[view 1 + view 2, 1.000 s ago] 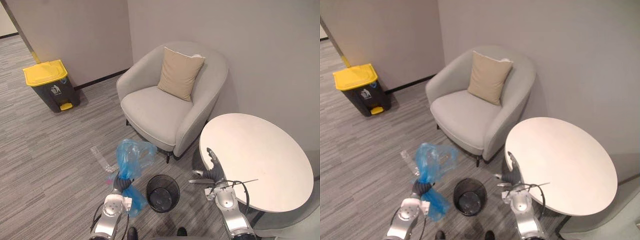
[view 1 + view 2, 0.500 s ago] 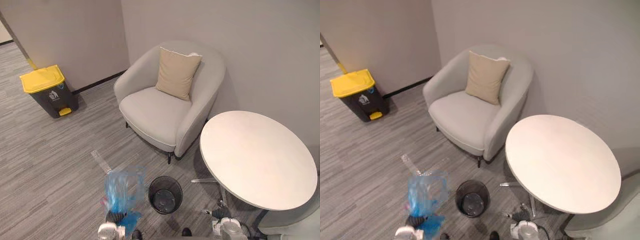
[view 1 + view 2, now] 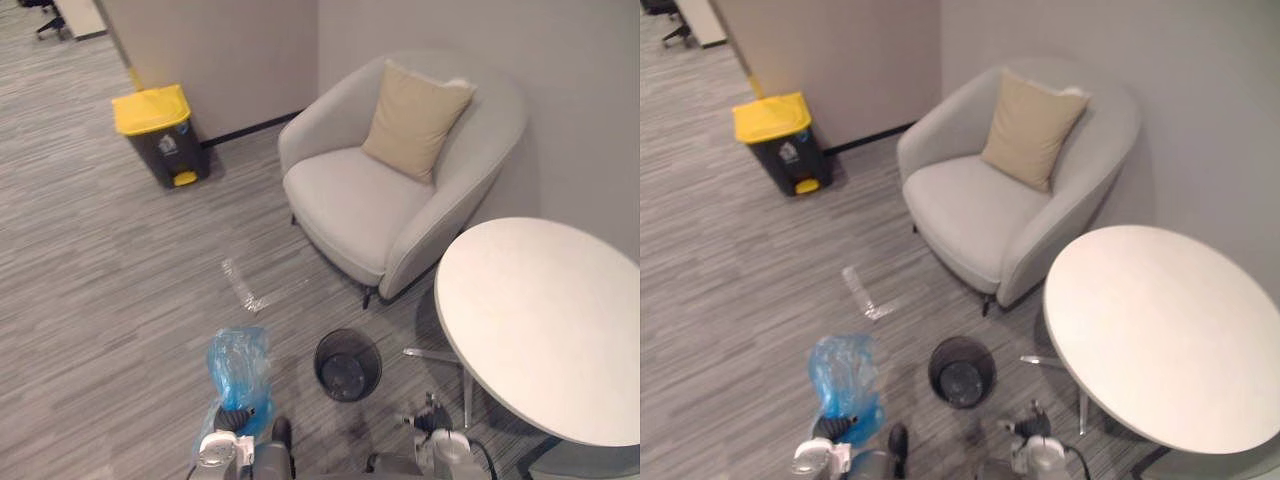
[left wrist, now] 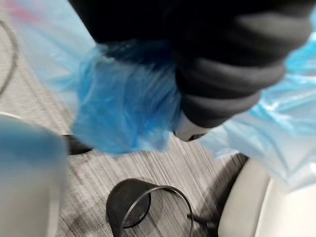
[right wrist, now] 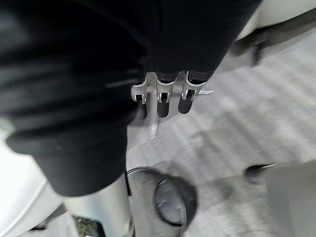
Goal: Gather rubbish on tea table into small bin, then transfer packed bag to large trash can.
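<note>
Bare carpet (image 3: 100, 280) to yellow-lidded can (image 3: 160, 130); armchair (image 3: 365, 200), table (image 3: 545, 320) block right.

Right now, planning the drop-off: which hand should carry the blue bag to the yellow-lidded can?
Left. The left hand grips the blue bag, and the yellow-lidded can stands further away on the robot's left side. The right hand hangs empty, fingers straight, near the table.
</note>
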`<state>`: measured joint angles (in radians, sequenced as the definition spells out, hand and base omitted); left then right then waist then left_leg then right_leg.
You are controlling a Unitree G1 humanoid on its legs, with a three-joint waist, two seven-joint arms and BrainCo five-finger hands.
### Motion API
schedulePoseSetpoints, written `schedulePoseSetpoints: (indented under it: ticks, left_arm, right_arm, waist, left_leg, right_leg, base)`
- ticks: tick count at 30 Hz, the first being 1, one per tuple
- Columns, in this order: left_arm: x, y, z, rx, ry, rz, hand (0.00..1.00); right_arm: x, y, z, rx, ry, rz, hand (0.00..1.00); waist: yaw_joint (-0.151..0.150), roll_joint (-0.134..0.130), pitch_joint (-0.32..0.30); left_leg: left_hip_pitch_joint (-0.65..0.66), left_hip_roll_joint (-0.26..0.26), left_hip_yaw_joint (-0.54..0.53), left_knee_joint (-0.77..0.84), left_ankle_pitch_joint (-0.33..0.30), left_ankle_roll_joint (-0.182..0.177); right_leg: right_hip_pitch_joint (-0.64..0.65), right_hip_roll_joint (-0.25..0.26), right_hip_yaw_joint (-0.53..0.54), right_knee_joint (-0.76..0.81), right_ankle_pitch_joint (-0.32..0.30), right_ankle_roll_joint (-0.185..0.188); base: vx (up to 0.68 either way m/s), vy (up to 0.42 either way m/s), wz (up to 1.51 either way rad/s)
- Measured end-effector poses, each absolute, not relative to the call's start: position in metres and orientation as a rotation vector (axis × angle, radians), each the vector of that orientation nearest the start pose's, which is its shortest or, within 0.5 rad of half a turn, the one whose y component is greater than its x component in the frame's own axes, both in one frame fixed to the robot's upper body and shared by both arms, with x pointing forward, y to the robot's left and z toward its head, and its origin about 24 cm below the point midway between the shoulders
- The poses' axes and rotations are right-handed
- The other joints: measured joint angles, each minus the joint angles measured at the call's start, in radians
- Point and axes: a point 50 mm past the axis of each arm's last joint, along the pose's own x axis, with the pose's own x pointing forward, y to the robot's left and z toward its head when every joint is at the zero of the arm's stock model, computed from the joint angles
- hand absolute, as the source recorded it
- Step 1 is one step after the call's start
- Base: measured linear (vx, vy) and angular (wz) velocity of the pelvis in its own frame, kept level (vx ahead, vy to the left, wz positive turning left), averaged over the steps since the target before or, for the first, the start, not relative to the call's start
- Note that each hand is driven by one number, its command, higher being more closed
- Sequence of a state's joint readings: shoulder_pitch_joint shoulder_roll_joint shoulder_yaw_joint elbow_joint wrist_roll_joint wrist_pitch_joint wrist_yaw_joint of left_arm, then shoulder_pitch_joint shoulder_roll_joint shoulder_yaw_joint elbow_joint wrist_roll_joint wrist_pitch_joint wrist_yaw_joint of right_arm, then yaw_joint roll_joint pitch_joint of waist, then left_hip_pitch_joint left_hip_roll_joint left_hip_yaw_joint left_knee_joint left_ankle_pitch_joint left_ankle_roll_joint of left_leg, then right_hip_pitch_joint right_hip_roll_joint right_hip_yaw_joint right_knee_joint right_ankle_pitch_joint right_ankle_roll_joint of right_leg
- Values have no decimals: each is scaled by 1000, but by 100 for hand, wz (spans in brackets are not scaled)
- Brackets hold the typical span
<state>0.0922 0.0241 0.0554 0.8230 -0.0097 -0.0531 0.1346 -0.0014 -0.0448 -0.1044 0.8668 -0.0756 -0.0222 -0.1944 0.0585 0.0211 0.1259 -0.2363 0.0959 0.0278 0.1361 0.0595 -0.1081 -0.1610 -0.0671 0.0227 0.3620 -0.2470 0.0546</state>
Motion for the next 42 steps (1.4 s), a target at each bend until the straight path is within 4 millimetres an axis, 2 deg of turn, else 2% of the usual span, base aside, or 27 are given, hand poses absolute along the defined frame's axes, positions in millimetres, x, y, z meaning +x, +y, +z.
schedulePoseSetpoints:
  ticks: [2, 3, 5, 6, 8, 10, 13, 15, 16, 20, 23, 25, 26, 27, 28, 29, 30, 31, 32, 34, 36, 38, 39, 40, 41, 42]
  left_arm:
    - [141, 171, -136, 20, 852, 212, 100]
    - [142, 170, -136, 14, 851, 212, 100]
    - [145, 169, -134, 16, 842, 207, 100]
    - [150, 167, -133, 22, 830, 192, 100]
    - [150, 162, -134, 26, 837, 169, 100]
    - [147, 159, -138, 37, 867, 150, 100]
    - [144, 165, -141, 94, 892, 122, 100]
    - [140, 172, -142, 139, 901, 104, 100]
    - [138, 173, -143, 154, 907, 97, 100]
    - [135, 177, -145, 179, 925, 94, 100]
    - [129, 186, -146, 196, 944, 110, 100]
    - [124, 192, -147, 198, 955, 131, 100]
    - [125, 195, -146, 193, 952, 145, 100]
    - [127, 197, -145, 189, 941, 158, 100]
    - [128, 199, -144, 192, 936, 163, 100]
    - [129, 198, -144, 190, 936, 162, 100]
    - [128, 198, -144, 189, 937, 165, 100]
    - [131, 200, -143, 197, 927, 178, 100]
    - [130, 202, -143, 201, 927, 187, 100]
    - [131, 211, -141, 215, 924, 204, 100]
    - [132, 211, -140, 201, 921, 214, 100]
    - [133, 211, -140, 195, 919, 218, 100]
    - [134, 211, -140, 194, 917, 216, 100]
    - [135, 210, -140, 194, 915, 214, 100]
    - [134, 209, -141, 190, 921, 213, 100]
    - [138, 203, -141, 175, 914, 205, 100]
  right_arm:
    - [163, -190, -129, -147, 837, -271, 0]
    - [162, -190, -130, -150, 842, -278, 0]
    - [160, -188, -131, -137, 855, -293, 0]
    - [159, -191, -132, -132, 862, -311, 0]
    - [153, -199, -133, -146, 875, -330, 0]
    - [149, -203, -135, -158, 890, -341, 0]
    - [146, -197, -139, -137, 920, -337, 0]
    - [142, -189, -143, -117, 939, -321, 0]
    - [141, -188, -143, -115, 945, -315, 0]
    - [138, -187, -146, -116, 968, -309, 0]
    - [137, -185, -148, -117, 985, -304, 0]
    - [137, -184, -148, -113, 987, -301, 0]
    - [137, -183, -148, -113, 987, -300, 0]
    - [136, -186, -148, -119, 989, -304, 0]
    - [135, -188, -148, -123, 991, -306, 0]
    - [137, -188, -148, -123, 989, -304, 0]
    - [137, -189, -147, -126, 987, -306, 0]
    - [139, -191, -146, -131, 974, -307, 0]
    - [140, -190, -146, -134, 970, -300, 0]
    - [145, -188, -144, -139, 954, -285, 0]
    - [147, -189, -143, -143, 948, -287, 0]
    - [149, -191, -142, -143, 941, -293, 0]
    - [150, -192, -142, -141, 939, -297, 0]
    - [149, -193, -142, -139, 939, -302, 0]
    - [148, -195, -142, -136, 938, -314, 0]
    - [151, -200, -140, -136, 933, -329, 0]
  waist:
    - [-1, 12, 1]
    - [-4, 14, 5]
    - [-12, -16, 16]
    - [-15, -29, 23]
    - [-28, -40, 29]
    - [-35, -10, 18]
    - [-49, -7, 19]
    - [-49, -24, 10]
    - [-49, -24, 9]
    - [-51, -19, 5]
    - [-48, -35, 4]
    - [-47, -52, 1]
    - [-47, -64, 1]
    - [-47, -79, 5]
    - [-47, -89, 4]
    - [-48, -80, 10]
    - [-52, -70, 11]
    - [-54, -50, 23]
    - [-55, -49, 26]
    - [-56, -53, 30]
    - [-63, -55, 46]
    - [-70, -54, 50]
    - [-80, -58, 51]
    - [-86, -60, 50]
    - [-101, -64, 46]
    - [-105, -42, 46]
  left_leg:
    - [-6, 16, -19, -43, 28, 6]
    - [-7, 37, 17, -81, 13, 24]
    - [-21, 52, 107, -65, -22, 53]
    - [-46, 49, 144, 45, -24, 53]
    - [-22, 46, 180, 202, -65, 56]
    - [34, 68, 238, 186, -144, 47]
    - [75, 38, 275, 52, -142, 38]
    - [121, -10, 257, -50, -86, 51]
    - [140, -27, 250, -91, -67, 58]
    - [167, -70, 222, -208, -17, 77]
    - [163, -94, 221, -211, -23, 85]
    - [131, -115, 222, -159, -61, 107]
    - [119, -132, 221, -111, -90, 118]
    - [96, -155, 205, -44, -140, 131]
    - [85, -169, 178, -5, -169, 140]
    - [80, -181, 151, 25, -197, 154]
    - [87, -179, 134, 41, -212, 157]
    - [111, -166, 92, 66, -233, 178]
    - [121, -156, 70, 71, -248, 181]
    - [163, -143, 23, 52, -268, 183]
    - [229, -142, -3, 18, -285, 184]
    - [299, -143, -30, -18, -303, 166]
    - [338, -143, -56, -41, -321, 139]
    - [360, -143, -68, -51, -330, 128]
    - [386, -137, -85, -52, -343, 110]
    - [389, -107, -93, -38, -346, 98]
  right_leg:
    - [-3, 13, -47, 5, 6, -12]
    - [2, 13, -94, -9, 16, -28]
    - [2, -21, -159, -52, 52, -56]
    - [5, -51, -186, -62, 63, -57]
    - [24, -83, -235, -101, 90, -41]
    - [23, -92, -274, -112, 105, -23]
    - [65, -90, -323, -187, 148, 18]
    - [107, -106, -333, -249, 173, 30]
    - [116, -114, -336, -260, 177, 37]
    - [117, -128, -341, -280, 172, 54]
    - [121, -141, -337, -280, 147, 87]
    - [100, -175, -333, -218, 86, 123]
    - [88, -203, -323, -170, 48, 155]
    - [88, -233, -314, -127, 29, 171]
    - [83, -252, -296, -60, 68, 161]
    - [32, -276, -262, 79, 74, 151]
    - [-14, -275, -228, 195, 113, 127]
    - [-78, -247, -170, 336, 111, 92]
    - [-101, -203, -150, 364, 50, 72]
    - [-150, -111, -170, 323, -7, 40]
    - [-182, -54, -212, 202, 4, 23]
    - [-211, -6, -242, 19, 81, -7]
    - [-220, 19, -240, -74, 149, -30]
    - [-224, 24, -241, -95, 180, -46]
    - [-215, 27, -238, -104, 269, -89]
    - [-199, 43, -269, -97, 273, -121]
  base:
    - [-230, -164, 78]
    - [-162, -143, 98]
    - [-152, -55, 90]
    - [-126, -40, 95]
    - [-73, 4, 86]
    - [-47, 127, 68]
    - [-57, 169, 61]
    - [-66, 155, 40]
    - [-82, 138, 28]
    - [-65, 113, 30]
    - [30, 100, 20]
    - [92, 101, 23]
    - [190, 114, 38]
    - [223, 116, 48]
    - [223, 131, 60]
    - [190, 153, 56]
    - [270, 171, 70]
    - [258, 112, 64]
    - [329, 37, 66]
    - [352, -7, 61]
    - [411, -32, 49]
    - [529, -65, 48]
    - [532, -97, 58]
    - [712, -152, 87]
    - [518, -125, 77]
    - [526, -123, 70]
